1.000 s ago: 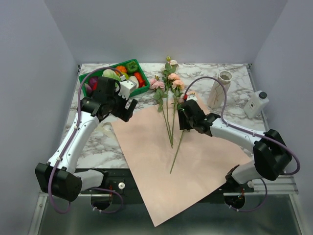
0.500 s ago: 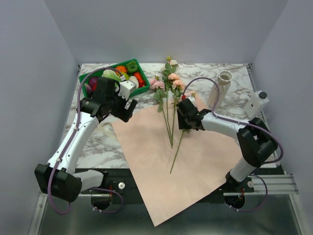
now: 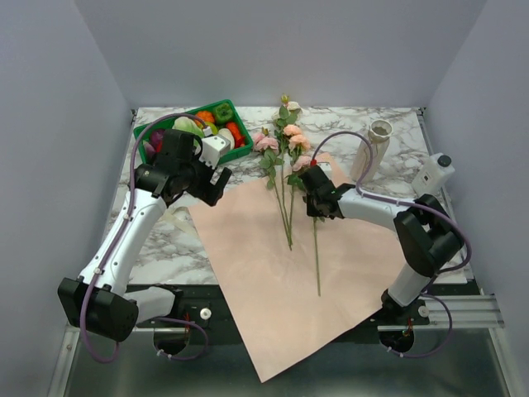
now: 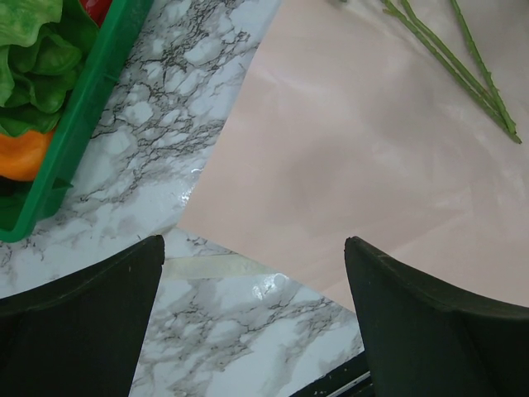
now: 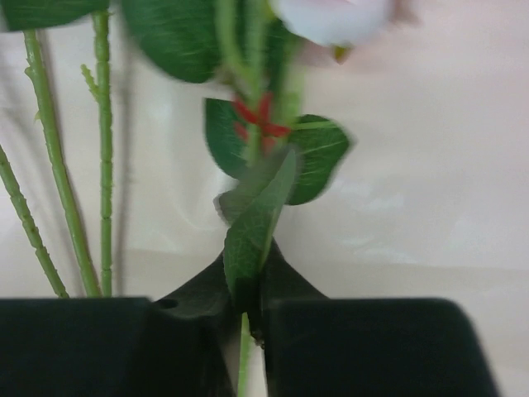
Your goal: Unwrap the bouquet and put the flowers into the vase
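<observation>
Flowers (image 3: 281, 165) lie loose with stems on the unfolded pink paper (image 3: 273, 281), heads toward the middle of the desk's (image 3: 397, 124) far edge. Beside them to the right, the lone flower (image 3: 317, 256) lies with its stem pointing at the near edge. Right gripper (image 3: 317, 201) is clamped on that stem just under the leaves; its wrist view shows the jaws pinched together on stem and a leaf (image 5: 252, 231). Vase (image 3: 371, 151) stands upright toward the far right corner, apart from the flowers. Left gripper (image 4: 254, 248) hovers over the paper's left edge, jaws wide apart, holding nothing. A cream ribbon (image 4: 211, 266) lies flat on the marble under it. Green crate (image 3: 221, 112) sits in the far left corner; white bottle (image 3: 433, 175) at the right edge.
</observation>
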Controlling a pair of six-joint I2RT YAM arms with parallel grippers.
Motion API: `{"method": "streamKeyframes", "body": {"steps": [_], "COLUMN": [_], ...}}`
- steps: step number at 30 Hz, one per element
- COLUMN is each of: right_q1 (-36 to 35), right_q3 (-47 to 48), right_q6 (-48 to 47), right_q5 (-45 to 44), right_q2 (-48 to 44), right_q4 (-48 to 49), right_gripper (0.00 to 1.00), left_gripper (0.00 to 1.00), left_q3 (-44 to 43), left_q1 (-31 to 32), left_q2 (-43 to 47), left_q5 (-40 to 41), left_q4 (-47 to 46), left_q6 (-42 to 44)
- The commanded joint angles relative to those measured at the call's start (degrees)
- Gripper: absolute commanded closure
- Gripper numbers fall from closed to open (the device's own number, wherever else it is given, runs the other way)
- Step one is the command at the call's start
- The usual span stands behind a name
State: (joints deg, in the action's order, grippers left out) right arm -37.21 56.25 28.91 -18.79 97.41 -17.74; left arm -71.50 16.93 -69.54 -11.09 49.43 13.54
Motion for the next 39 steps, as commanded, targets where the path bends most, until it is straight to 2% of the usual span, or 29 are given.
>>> {"method": "streamKeyframes", "body": {"steps": [1,4,9,11,14,15,16,17,23,24,25,28,34,39], "right_q1": [0.0,0.0,0.0,0.0,0.2,0.7,1.6,4.3,15.8,16.5,16.9,17.4,19.7,20.9], "right_q3": [0.7,0.9,5.5,8.0,11.2,11.9,13.5,15.1,26.3,25.9,25.7,27.2,32.3,30.3], "right_q6": [2.0,1.0,-4.5,-9.3,-21.7,-25.8,-33.4,-36.0,-44.4,-46.5,-51.6,-59.0,-60.0,-59.9], "right_q5": [-2.0,-4.1,-9.7,-12.6,-16.4,-17.3,-17.8,-17.6,-19.4,-19.3,-18.9,-18.5,-20.3,-21.3], "right_q2": [-2.6,-8.9,-21.5,-24.4,-28.3,-28.8,-28.8,-28.2,-19.2,-18.0,-17.0,-12.7,-8.5,-8.1], "right_q4": [2.1,2.3,4.1,5.6,15.8,24.2,28.1,31.5,46.8,51.0,60.0,71.6,74.0,74.7], "right_gripper": [0.92,0.99,0.99,0.99,0.99,0.99,0.99,0.99,0.99,0.99,0.99,0.99,0.99,0.99], "left_gripper": [0.01,0.01,0.01,0.01,0.01,0.01,0.01,0.01,0.01,0.01,0.01,0.01,0.01,0.01], "left_q3": [-2.1,-2.6,-3.4,-3.6,-3.6,-3.6,-3.7,-3.6,-4.3,-4.3,-4.2,-3.7,-2.4,-1.4], "left_q1": [-0.3,-0.3,-0.3,-0.3,-0.3,-0.3,-0.3,-0.3,-0.3,-0.3,-0.3,-0.3,-0.3,-0.3], "left_q2": [0.6,0.5,0.1,0.0,0.2,0.2,0.4,0.3,0.2,0.2,0.2,0.4,0.1,-0.3], "left_q5": [-0.9,-0.8,-1.2,-1.4,-1.6,-1.5,-1.3,-1.3,-0.9,-0.9,-0.9,-0.9,0.0,-0.3], "left_q4": [0.9,1.1,1.3,1.3,1.4,1.4,1.3,1.2,1.0,0.9,0.9,0.8,0.2,-0.6], "left_q6": [0.5,0.7,0.4,0.3,0.3,0.4,0.4,0.5,-0.2,-0.1,-0.1,0.3,1.5,1.6]}}
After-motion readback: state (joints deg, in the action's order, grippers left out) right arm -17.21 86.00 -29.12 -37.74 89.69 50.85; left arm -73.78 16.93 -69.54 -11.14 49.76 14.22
